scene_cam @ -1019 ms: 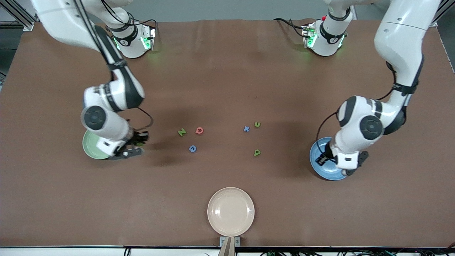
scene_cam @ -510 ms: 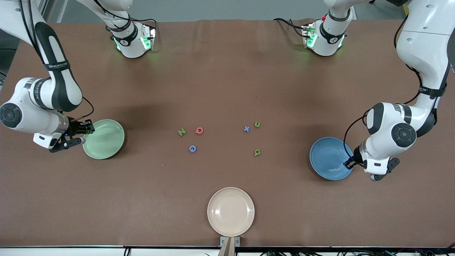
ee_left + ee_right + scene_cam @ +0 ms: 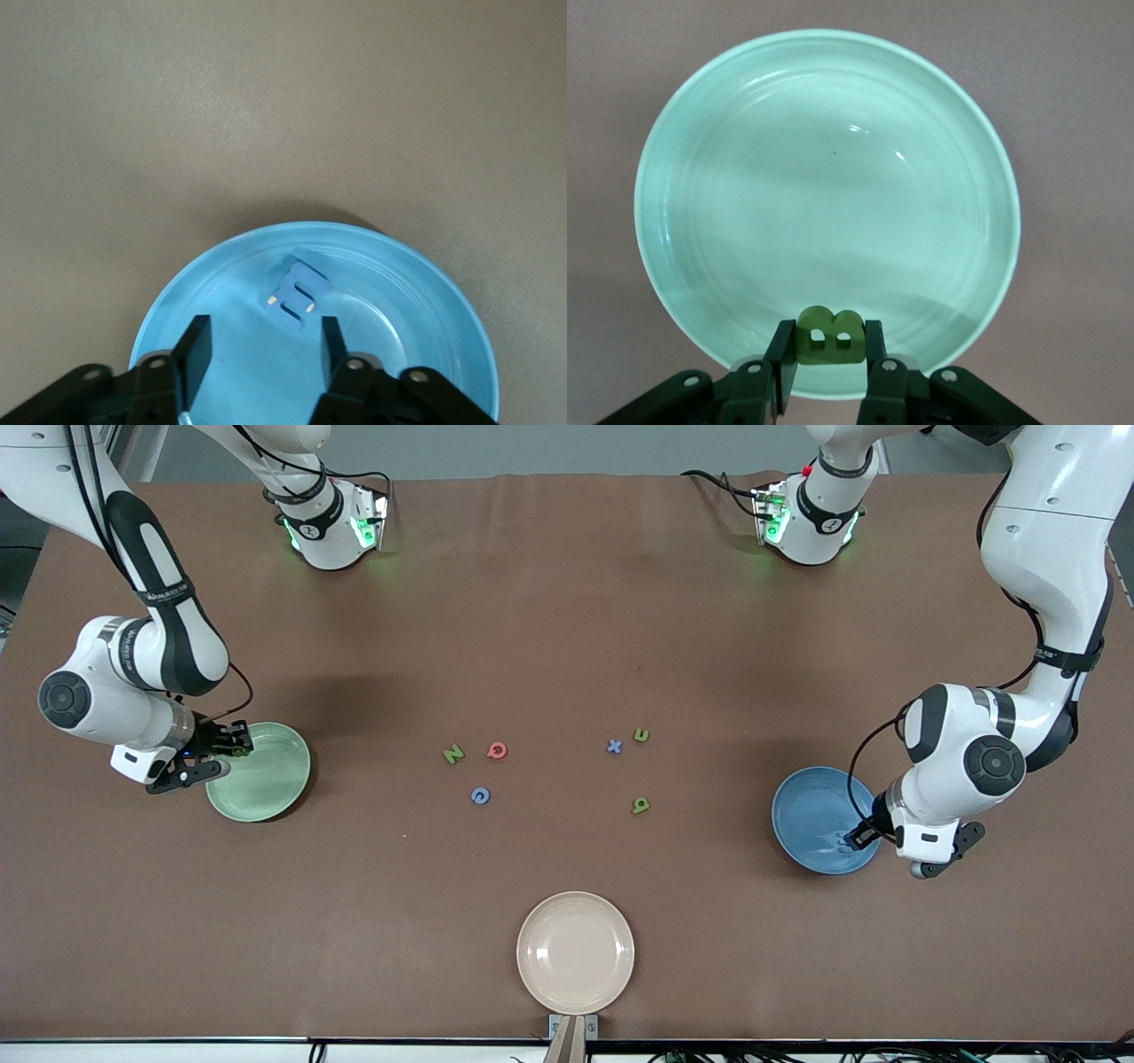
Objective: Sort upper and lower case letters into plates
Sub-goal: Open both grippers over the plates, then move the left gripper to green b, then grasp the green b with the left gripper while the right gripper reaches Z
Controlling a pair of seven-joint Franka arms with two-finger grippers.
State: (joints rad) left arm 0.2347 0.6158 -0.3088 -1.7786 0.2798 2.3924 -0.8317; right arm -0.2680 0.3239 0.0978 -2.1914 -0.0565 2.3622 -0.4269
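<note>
Right now the right gripper pinches the green B over the rim of the pale green plate, near the table edge at the right arm's end. Over at the left arm's end, the left gripper hangs with fingers spread over the blue plate, where the blue m lies.
</note>
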